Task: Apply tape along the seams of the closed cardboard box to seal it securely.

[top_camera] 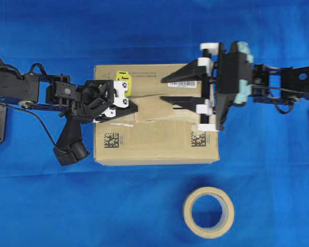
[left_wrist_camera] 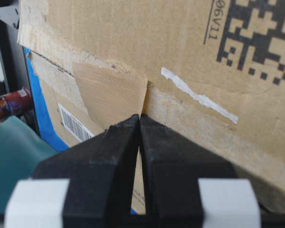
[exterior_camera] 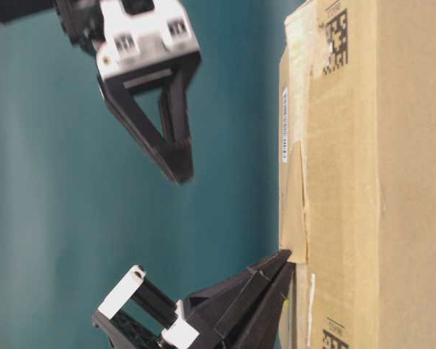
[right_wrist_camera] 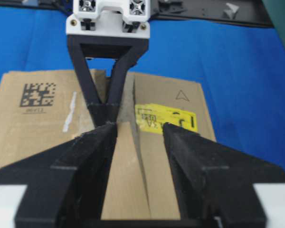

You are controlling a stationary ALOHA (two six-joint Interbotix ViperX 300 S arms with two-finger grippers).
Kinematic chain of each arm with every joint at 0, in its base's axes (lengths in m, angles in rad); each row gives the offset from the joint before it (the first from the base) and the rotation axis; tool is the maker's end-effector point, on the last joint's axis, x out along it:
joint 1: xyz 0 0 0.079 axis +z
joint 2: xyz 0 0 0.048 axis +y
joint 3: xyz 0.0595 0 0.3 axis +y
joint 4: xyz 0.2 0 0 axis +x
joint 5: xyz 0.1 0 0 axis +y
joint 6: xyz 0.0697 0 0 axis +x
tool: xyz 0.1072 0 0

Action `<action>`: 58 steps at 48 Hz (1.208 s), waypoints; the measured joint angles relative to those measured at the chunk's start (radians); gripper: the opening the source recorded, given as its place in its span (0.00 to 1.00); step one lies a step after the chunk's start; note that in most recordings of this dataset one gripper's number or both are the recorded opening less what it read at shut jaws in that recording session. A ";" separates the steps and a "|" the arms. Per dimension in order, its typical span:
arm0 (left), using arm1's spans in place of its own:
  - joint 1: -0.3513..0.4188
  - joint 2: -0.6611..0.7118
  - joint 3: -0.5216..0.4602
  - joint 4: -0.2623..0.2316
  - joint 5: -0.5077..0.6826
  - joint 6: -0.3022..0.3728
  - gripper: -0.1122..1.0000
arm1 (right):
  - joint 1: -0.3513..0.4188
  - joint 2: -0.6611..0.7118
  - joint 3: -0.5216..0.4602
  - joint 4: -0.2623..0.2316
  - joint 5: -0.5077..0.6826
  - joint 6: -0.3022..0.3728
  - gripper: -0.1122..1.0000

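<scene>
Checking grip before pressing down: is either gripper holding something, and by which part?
The left gripper is shut on the tape, pinching its near end edge. The right gripper is open, holding nothing.

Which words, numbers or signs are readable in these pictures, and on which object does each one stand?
"06V11": printed beside a black square code on the cardboard box.
Triangle outline: printed on the box above the yellow sticker.
Yellow sticker: black characters, too blurred to read.
White barcode label: bars visible, digits too small.
Small print line along the box's top edge: too small.
Tape roll: no text seen.
</scene>
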 measured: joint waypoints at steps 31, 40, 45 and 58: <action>-0.002 0.003 0.000 0.000 0.000 0.000 0.11 | 0.028 0.155 -0.064 0.000 0.023 0.000 0.58; 0.000 0.015 -0.009 0.000 0.002 -0.002 0.11 | 0.026 0.186 -0.064 0.003 0.043 0.000 0.58; 0.000 0.021 -0.020 0.000 0.015 0.000 0.11 | 0.025 0.187 -0.064 0.009 0.061 0.000 0.58; 0.000 0.034 -0.038 0.000 0.057 -0.002 0.11 | 0.017 0.187 -0.048 0.040 0.100 0.005 0.57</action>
